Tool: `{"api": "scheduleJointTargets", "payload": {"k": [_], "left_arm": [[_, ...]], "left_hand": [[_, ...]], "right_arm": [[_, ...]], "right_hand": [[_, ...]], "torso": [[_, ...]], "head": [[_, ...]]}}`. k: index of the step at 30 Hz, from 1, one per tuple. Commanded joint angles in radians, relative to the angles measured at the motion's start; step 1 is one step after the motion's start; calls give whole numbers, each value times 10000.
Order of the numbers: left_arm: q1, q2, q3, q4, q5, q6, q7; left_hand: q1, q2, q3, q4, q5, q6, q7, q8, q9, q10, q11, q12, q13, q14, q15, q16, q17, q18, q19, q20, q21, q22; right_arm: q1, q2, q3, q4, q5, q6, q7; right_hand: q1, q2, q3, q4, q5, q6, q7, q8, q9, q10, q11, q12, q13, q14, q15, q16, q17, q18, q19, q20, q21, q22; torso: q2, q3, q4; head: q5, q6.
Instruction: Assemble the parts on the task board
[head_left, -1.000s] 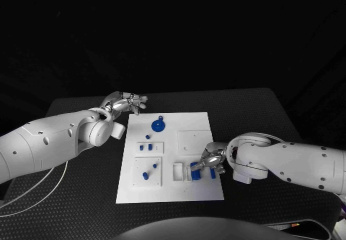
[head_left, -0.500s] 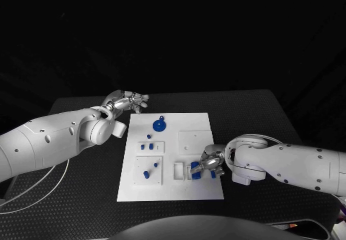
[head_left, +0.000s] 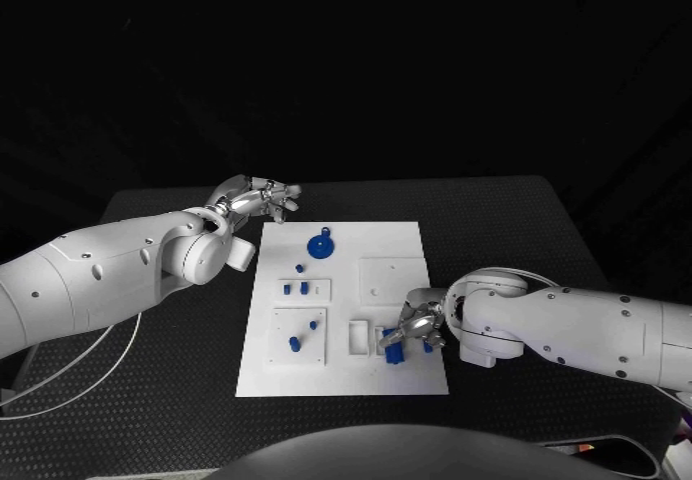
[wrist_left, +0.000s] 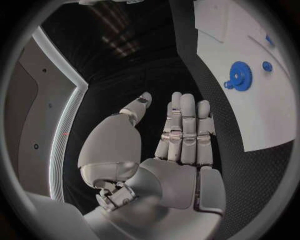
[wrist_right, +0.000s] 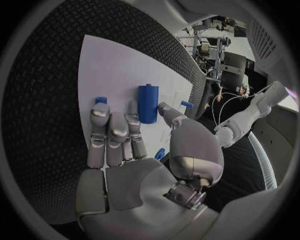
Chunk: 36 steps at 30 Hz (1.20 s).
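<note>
The white task board (head_left: 339, 375) lies in the middle of the table. A blue gear (head_left: 319, 246) (wrist_left: 238, 74) sits near its far end, with small blue pieces (head_left: 294, 290) in the sockets down its left side. My right hand (head_left: 415, 328) (wrist_right: 122, 150) hovers over the board's near right part, fingers bent towards the thumb, holding a blue cylinder. The cylinder (wrist_right: 148, 102) is held between its thumb and fingertips, and blue pieces (head_left: 389, 345) show beside it. My left hand (head_left: 260, 200) (wrist_left: 169, 145) is off the board's far left corner, fingers straight, empty.
A raised white square plate (head_left: 389, 280) sits on the board just beyond my right hand. Another small blue piece (wrist_left: 267, 66) lies beside the gear. Black mat (head_left: 173, 380) surrounds the board on every side.
My right hand has edged slightly nearer the blue pieces on the near right of the board. The left hand has hardly moved. The view itself has shifted a little.
</note>
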Motion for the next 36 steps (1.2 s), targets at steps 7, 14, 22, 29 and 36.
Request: {"api": "scheduleJointTargets", "payload": {"k": [7, 14, 22, 29, 36], "left_arm": [[0, -18, 6, 31, 65, 152, 113], [1, -38, 6, 38, 65, 155, 93], [2, -46, 6, -7, 65, 157, 91], [4, -26, 6, -44, 65, 160, 85], [5, 36, 7, -30, 65, 146, 80]], "left_hand": [[-147, 15, -43, 75, -46, -32, 17, -45, 11, -80, -2, -53, -11, -66, -10, -53, 16, 97, -88, -395, -40, 161], [-155, 23, -44, 88, -45, -33, 17, -46, 11, -80, -2, -54, -12, -67, -9, -54, 16, 99, -89, -395, -42, 161], [-155, 33, -42, 96, -43, -34, 17, -48, 11, -81, -2, -55, -13, -68, -10, -54, 17, 100, -89, -396, -44, 161], [-155, 28, -45, 100, -43, -35, 17, -50, 11, -82, -2, -55, -13, -69, -10, -55, 18, 102, -90, -396, -46, 162], [-156, 23, -47, 106, -42, -37, 18, -52, 11, -84, -1, -56, -14, -71, -9, -55, 19, 102, -92, -395, -47, 162]], "right_arm": [[-27, 4, -19, -69, 105, 136, -119], [-26, -55, -18, -26, 237, -49, -98], [290, -299, -15, 282, 1206, -157, -170], [956, -315, -14, 435, 2046, -102, -287], [1042, 139, -12, 140, 2415, 176, -260]], "right_hand": [[463, 310, 1156, -335, -117, 298, -24, -111, -228, 144, -46, -125, 85, 64, 22, 93, -120, 447, -38, 60, 111, 103], [407, 925, 1928, -1135, -113, 534, -55, -140, -322, 296, -76, -210, 212, 37, 10, 110, -252, 447, -33, 191, 235, 108], [-109, 970, 2259, -1441, -61, 666, -68, -194, -418, 399, -85, -325, 346, 34, 4, 127, -375, 447, 0, 252, 292, 67], [-351, 949, 2272, -1506, -40, 707, -72, -213, -452, 429, -89, -377, 402, 41, 3, 161, -399, 447, 11, 268, 311, 51], [-436, 948, 2273, -1552, -29, 719, -74, -224, -468, 434, -90, -404, 432, 37, 1, 171, -416, 447, 10, 270, 322, 46]], "torso": [[-11, 0, -25], [-13, -4, -23], [-14, -11, -19], [-17, -25, -19], [3, -15, 10]], "head": [[19, -104], [21, -122], [47, -118], [53, -107], [88, -100]]}}
